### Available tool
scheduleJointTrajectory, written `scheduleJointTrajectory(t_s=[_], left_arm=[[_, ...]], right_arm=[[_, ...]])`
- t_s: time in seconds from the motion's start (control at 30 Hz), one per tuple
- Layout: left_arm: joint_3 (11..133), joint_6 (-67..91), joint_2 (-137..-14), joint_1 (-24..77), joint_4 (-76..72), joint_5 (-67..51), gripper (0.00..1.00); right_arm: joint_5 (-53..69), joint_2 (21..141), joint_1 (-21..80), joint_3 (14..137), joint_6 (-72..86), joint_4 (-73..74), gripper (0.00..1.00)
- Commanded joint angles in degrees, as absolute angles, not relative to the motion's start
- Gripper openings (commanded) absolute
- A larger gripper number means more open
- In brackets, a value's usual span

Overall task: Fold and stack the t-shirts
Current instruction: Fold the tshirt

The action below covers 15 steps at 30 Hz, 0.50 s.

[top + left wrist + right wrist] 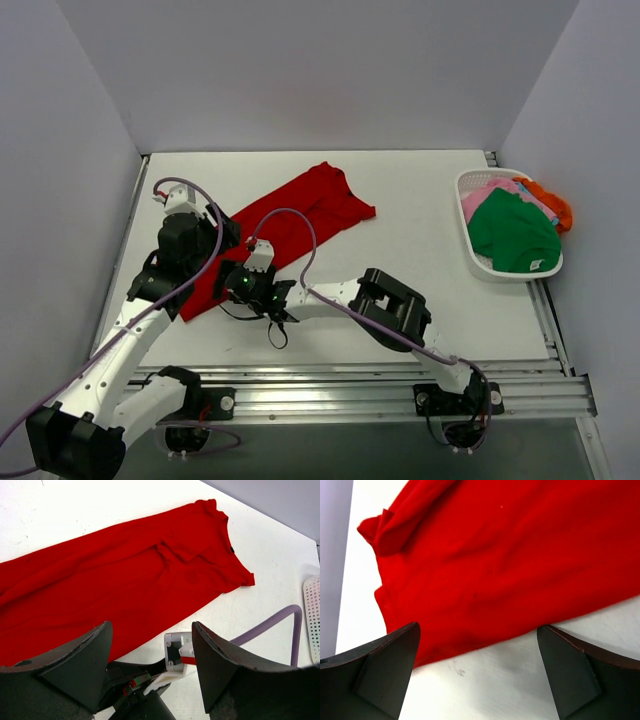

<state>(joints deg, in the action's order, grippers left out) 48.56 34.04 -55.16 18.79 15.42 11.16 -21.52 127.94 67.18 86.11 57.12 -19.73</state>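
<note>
We log the red t-shirt (300, 215) as soft matte cloth, a long wrinkled strip on the white table (420, 200). It runs diagonally from near-left to far-right, collar end far. Left gripper (150, 662) and right gripper (477, 672) both gape wide, empty, by its near-left part.
</note>
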Motion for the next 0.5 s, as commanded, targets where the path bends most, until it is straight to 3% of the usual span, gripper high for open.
scheduleJointTrajectory(t_s=[0.0, 0.13, 0.23, 0.27, 0.33, 0.37, 0.47], left_arm=[[48.52, 33.75, -53.97, 19.07, 15.65, 12.04, 0.73], [47.81, 33.66, -54.05, 19.07, 15.38, 12.39, 0.73], [48.16, 33.31, -54.32, 19.07, 16.26, 12.92, 0.73], [48.16, 33.22, -54.23, 19.07, 16.35, 13.27, 0.73], [48.25, 33.05, -54.32, 19.07, 16.61, 13.62, 0.73], [48.43, 32.96, -54.14, 19.07, 16.52, 13.88, 0.73], [48.60, 32.87, -54.40, 18.99, 16.44, 14.15, 0.74]], right_arm=[[-20.04, 131.74, 66.45, 88.24, 58.27, -17.49, 0.99], [-18.37, 134.56, 64.95, 89.21, 58.45, -18.81, 0.97], [-16.79, 135.09, 63.90, 87.90, 58.62, -20.56, 0.84], [-16.61, 134.91, 63.72, 87.46, 58.62, -20.91, 0.63], [-16.52, 134.21, 63.55, 86.05, 58.62, -21.01, 0.36], [-16.61, 133.86, 63.46, 85.52, 58.62, -20.83, 0.17], [-16.08, 132.46, 63.11, 82.80, 58.54, -20.57, 0.00]])
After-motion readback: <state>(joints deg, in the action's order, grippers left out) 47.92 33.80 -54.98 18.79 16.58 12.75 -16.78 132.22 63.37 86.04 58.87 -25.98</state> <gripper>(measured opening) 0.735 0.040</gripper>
